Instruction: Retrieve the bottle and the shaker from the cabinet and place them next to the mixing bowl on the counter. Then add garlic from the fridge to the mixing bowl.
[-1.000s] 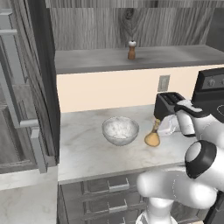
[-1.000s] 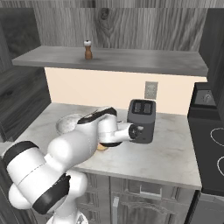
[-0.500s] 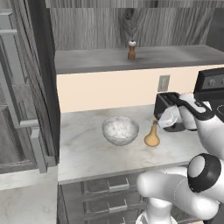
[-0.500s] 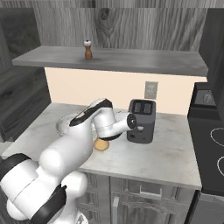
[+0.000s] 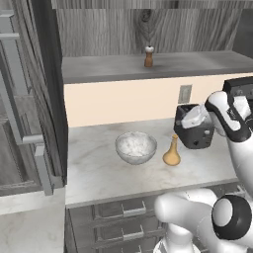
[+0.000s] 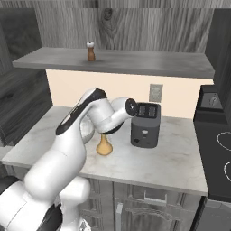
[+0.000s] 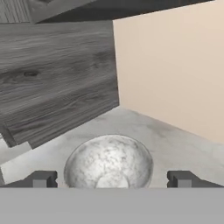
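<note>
The tan gourd-shaped bottle (image 5: 172, 152) (image 6: 104, 146) stands upright on the marbled counter (image 5: 99, 170), just right of the glass mixing bowl (image 5: 136, 147) (image 7: 109, 161). The brown shaker (image 5: 148, 56) (image 6: 91, 50) with its white top stands on the cabinet shelf (image 5: 197, 66). My gripper (image 7: 112, 179) is open and empty, with its fingertips (image 7: 41, 178) set wide. It hangs above the counter in front of the toaster, right of the bottle and apart from it, facing the bowl. Garlic and fridge are out of view.
A dark toaster (image 6: 144, 124) stands on the counter by the back wall, under a wall socket (image 6: 155, 92). A black stove (image 6: 216, 149) borders the counter on the right. A tall woodgrain door with a handle (image 5: 42, 163) closes off the left end.
The gripper has lifted up and to the right, away from the bottle, which stays standing beside the bowl. The jaws have opened.
</note>
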Motion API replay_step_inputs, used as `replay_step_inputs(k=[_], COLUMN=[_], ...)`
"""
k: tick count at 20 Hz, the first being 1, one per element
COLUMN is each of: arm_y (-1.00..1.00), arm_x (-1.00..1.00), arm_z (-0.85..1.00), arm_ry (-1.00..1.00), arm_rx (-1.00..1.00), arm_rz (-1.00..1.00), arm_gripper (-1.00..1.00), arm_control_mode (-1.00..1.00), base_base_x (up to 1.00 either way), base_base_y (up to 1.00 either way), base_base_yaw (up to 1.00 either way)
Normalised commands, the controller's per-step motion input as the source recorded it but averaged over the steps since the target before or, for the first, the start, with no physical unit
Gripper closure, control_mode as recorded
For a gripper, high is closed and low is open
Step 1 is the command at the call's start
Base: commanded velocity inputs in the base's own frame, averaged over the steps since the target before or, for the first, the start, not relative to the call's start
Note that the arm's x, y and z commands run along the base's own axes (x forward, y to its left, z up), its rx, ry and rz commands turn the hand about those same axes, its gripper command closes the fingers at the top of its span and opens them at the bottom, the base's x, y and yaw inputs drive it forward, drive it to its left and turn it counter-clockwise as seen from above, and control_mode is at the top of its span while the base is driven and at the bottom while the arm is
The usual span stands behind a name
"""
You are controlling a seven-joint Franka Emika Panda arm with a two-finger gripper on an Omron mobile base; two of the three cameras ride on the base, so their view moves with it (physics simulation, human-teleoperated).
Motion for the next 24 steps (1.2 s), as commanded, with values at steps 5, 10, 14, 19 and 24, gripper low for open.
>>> replay_step_inputs(k=[5, 10, 14, 19, 24], arm_y=[0.16, 0.2, 0.31, 0.4, 0.27], arm_x=[-0.49, -0.36, -0.03, 0.01, 0.19], arm_z=[0.75, 0.81, 0.82, 0.79, 0.66], arm_ry=[0.05, 0.02, 0.0, 0.0, 0.08], arm_rx=[0.0, 0.0, -0.06, -0.1, -0.06], arm_rz=[-0.09, -0.11, -0.19, -0.27, -0.32], arm_gripper=[-1.0, -1.0, -1.0, -1.0, -1.0], arm_control_mode=[-1.0, -1.0, -1.0, -1.0, -1.0], base_base_x=[0.0, 0.0, 0.0, 0.0, 0.0], base_base_y=[0.0, 0.0, 0.0, 0.0, 0.0], base_base_yaw=[0.0, 0.0, 0.0, 0.0, 0.0])
